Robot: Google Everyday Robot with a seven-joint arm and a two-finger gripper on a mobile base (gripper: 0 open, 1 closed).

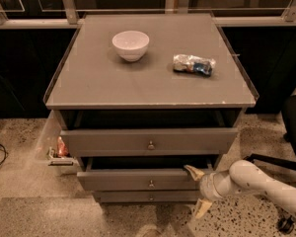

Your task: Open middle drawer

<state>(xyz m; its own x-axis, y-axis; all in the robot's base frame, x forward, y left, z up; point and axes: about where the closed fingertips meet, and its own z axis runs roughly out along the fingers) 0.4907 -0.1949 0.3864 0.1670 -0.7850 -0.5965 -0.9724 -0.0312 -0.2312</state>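
The grey cabinet (148, 83) has three drawer fronts. The middle drawer (118, 180), with a small round knob (151, 183), stands pulled out a little, with a dark gap above its top edge. My gripper (198, 190) is at the right end of that front, open. Its upper finger (193, 171) lies by the front's top edge and its lower finger (202, 209) hangs below the front. The white forearm (251, 181) comes in from the right.
The wider top drawer (113, 142) is also out a little. The narrow bottom drawer (123, 197) shows under the middle one. A white bowl (130, 44) and a crumpled snack bag (193, 64) lie on top. A chair base (286, 167) stands at right, and a small item (60, 149) at the cabinet's left side.
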